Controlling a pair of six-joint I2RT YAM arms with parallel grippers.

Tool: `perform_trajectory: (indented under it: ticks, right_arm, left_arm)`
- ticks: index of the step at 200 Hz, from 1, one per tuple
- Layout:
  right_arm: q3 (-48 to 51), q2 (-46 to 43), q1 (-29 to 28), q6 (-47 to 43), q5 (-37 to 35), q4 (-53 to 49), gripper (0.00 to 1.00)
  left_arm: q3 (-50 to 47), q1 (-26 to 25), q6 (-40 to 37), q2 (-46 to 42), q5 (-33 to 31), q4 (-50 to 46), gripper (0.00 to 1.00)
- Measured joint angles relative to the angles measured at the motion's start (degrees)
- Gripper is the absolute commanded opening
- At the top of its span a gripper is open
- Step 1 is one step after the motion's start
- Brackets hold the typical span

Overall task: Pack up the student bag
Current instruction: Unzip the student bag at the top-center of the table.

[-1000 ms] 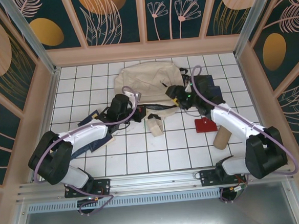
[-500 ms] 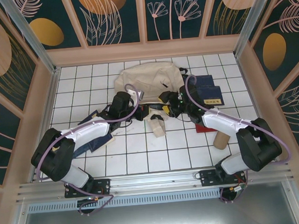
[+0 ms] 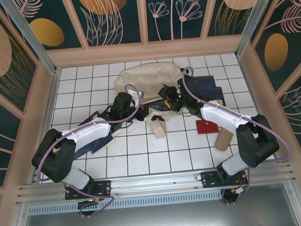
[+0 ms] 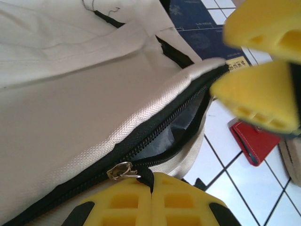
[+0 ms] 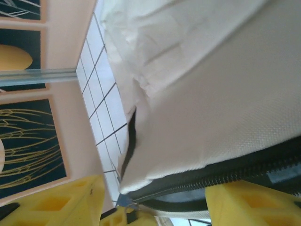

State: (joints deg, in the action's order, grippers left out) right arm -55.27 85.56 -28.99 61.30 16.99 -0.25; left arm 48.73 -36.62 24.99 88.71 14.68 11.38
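The beige student bag lies at the back middle of the tiled table, its zipped mouth facing the arms. In the left wrist view its black zipper gapes partly open. My left gripper is shut on the black zipper pull tab, just beside the metal slider. It sits at the bag's near edge. My right gripper is at the mouth's right end. Its yellow fingers stand apart with the bag's upper lip between them, so my right gripper is open.
Navy books lie right of the bag. In front of them are a red flat object and a cardboard tube. A beige fabric strap of the bag lies between the arms. Another navy item lies under the left arm.
My right gripper has moved slightly left at the bag's mouth. The left gripper has stayed shut at the zipper pull.
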Motion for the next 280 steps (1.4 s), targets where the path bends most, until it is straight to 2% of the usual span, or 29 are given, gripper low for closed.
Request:
perform_trajectory:
  ticks: [30, 56, 73, 92, 127, 149, 180, 205, 226, 245, 263, 275, 280]
  right_arm:
    - [-5.4, 1.1, 1.8, -15.5, 0.8, -10.3, 0.58]
    - [-7.7, 1.1, 2.8, -23.3, -1.2, -18.7, 0.64]
    - [-10.5, 1.5, 3.7, -26.6, -2.4, -22.2, 0.64]
    - [-15.4, 4.9, 3.2, -28.5, -2.8, -23.9, 0.64]
    - [-21.7, 16.3, -0.3, -30.6, -2.6, -24.6, 0.65]
    - [-21.5, 20.1, -1.8, -30.9, -2.6, -26.6, 0.67]
    - [-19.0, 20.5, -2.1, -31.0, -2.5, -27.2, 0.67]
    - [-18.8, 22.6, -2.4, -31.3, -2.6, -27.4, 0.63]
    - [-19.3, 25.2, -3.0, -31.8, -3.2, -27.3, 0.54]
    - [-20.1, 26.0, -3.2, -32.4, -3.6, -27.6, 0.35]
    - [-20.2, 26.4, -3.3, -32.7, -4.3, -27.6, 0.12]
    - [-20.2, 26.5, -3.3, -32.5, -5.0, -27.2, 0.00]
    - [-20.2, 26.5, -3.3, -32.2, -5.4, -27.0, 0.00]
  left_arm:
    - [0.0, 0.0, -1.0, 0.0, -1.5, -0.8, 0.00]
    - [0.0, 0.0, -1.8, 0.1, -1.4, -1.6, 0.00]
    - [0.0, 0.0, -1.9, 0.3, -0.6, -1.6, 0.00]
    - [-0.8, 0.0, -1.9, 0.3, 0.4, -1.4, 0.00]
    - [-2.6, 0.0, -2.4, 1.2, 2.1, -1.3, 0.00]
    - [-3.8, 0.0, -2.5, 1.3, 2.3, -1.2, 0.00]
    - [-7.1, 0.0, -2.3, 1.6, 2.9, 1.7, 0.00]
    - [-8.4, 0.0, -2.0, 4.6, 3.1, 3.4, 0.00]
    - [-8.9, 0.0, -1.8, 6.0, 3.1, 3.7, 0.00]
    - [-8.9, 0.0, -1.8, 6.0, 2.7, 4.1, 0.00]
    - [-8.9, 0.0, -1.8, 5.9, 1.3, 4.2, 0.00]
    - [-8.9, 0.0, -1.8, 5.5, 0.0, 3.7, 0.00]
    - [-8.8, 0.0, -1.8, 5.2, -0.7, 3.2, 0.00]
